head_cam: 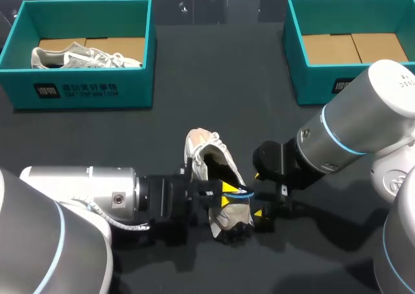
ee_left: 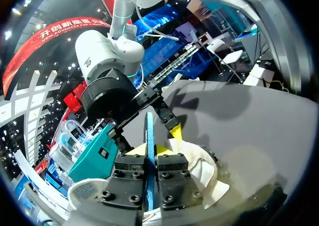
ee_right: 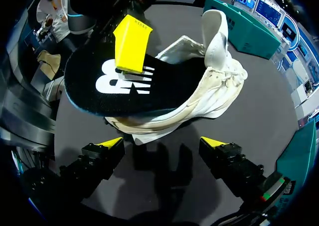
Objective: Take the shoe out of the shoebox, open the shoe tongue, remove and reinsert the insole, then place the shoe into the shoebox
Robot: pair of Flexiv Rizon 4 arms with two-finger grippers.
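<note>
A white shoe (head_cam: pixel 206 156) stands upright on the dark table (head_cam: pixel 194 93), between my two grippers. My left gripper (head_cam: pixel 227 195) is shut on the black insole (head_cam: pixel 241 192), which has a blue edge. That insole (ee_right: pixel 124 86) has a white logo and sticks out over the opening of the shoe (ee_right: pixel 209 94). In the left wrist view the insole (ee_left: pixel 148 128) stands edge-on between the left gripper (ee_left: pixel 148 149) fingers. My right gripper (ee_right: pixel 162 142) is open just beside the shoe's sole, holding nothing; in the head view this right gripper (head_cam: pixel 259 195) is to the right of the shoe.
A teal shoebox (head_cam: pixel 84 86) at the back left holds another pale shoe (head_cam: pixel 81 57). A second teal shoebox (head_cam: pixel 311 80) stands at the back right with only its cardboard floor showing. Dark table surface lies between the boxes.
</note>
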